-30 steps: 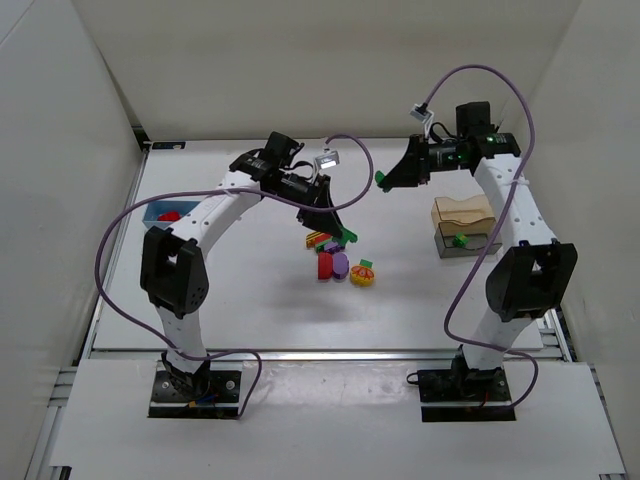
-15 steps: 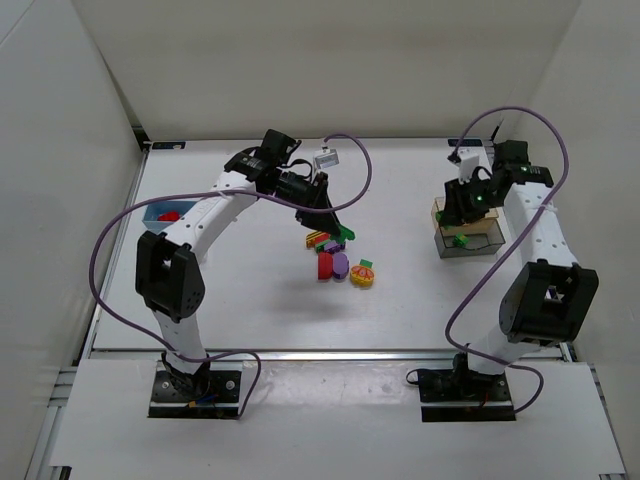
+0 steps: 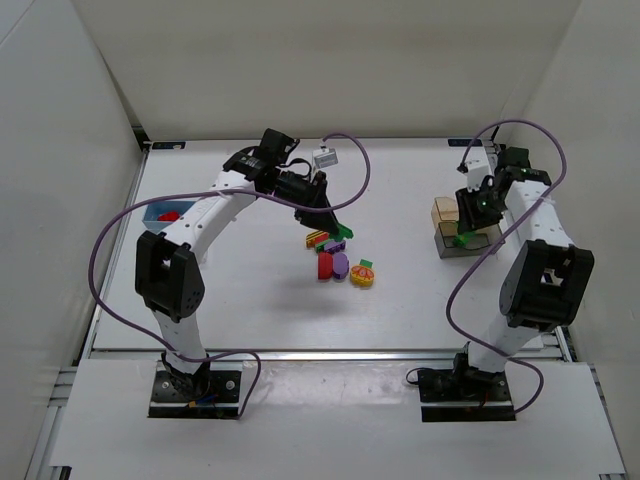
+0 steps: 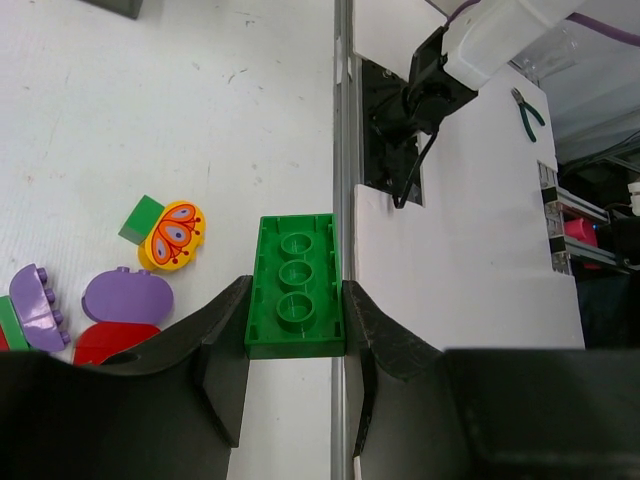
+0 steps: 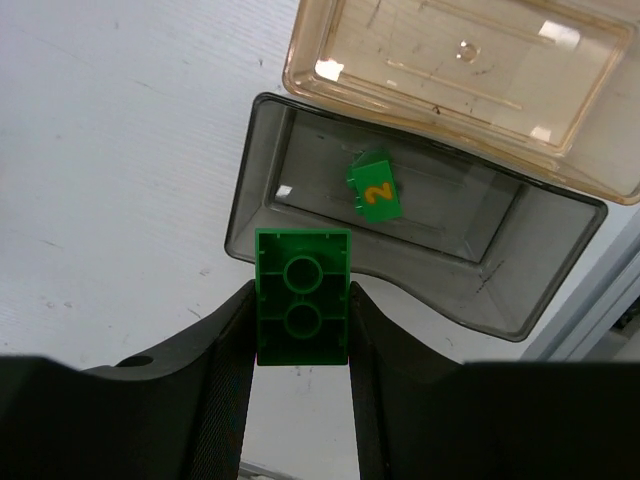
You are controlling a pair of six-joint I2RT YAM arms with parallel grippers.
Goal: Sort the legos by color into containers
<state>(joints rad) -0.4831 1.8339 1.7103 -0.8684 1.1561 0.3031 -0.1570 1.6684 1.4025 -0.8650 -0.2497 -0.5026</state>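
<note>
The right hand (image 5: 301,322) is clamped on a green two-stud plastic brick (image 5: 302,268), its fingers pressing the brick's long sides. The brick hangs over the near rim of the smoky dark-clear rectangular box (image 5: 250,180). A small green block printed with a yellow "2" (image 5: 374,188) lies on that box's floor. A tan-amber translucent box (image 5: 450,80) sits just beside it, touching along one long side.

The left hand (image 4: 295,335) grips a green three-stud plastic brick (image 4: 296,270) the same way. It holds the brick up off the white surface (image 3: 250,300), near the loose pile: a yellow rounded block with a butterfly picture (image 4: 173,235), a purple rounded block (image 4: 125,297) and a red block (image 4: 110,343).

The left arm arches from its base toward the middle, hand angled down. The right arm stands tall and folds over, hand pointing down at the boxes.

From above, the right arm covers part of both boxes, and I cannot tell whether its brick touches the rim. The red block is partly hidden behind the left gripper in the wrist view. Far left, a blue box (image 3: 150,213) holds something red (image 3: 170,214), too small to make out.
</note>
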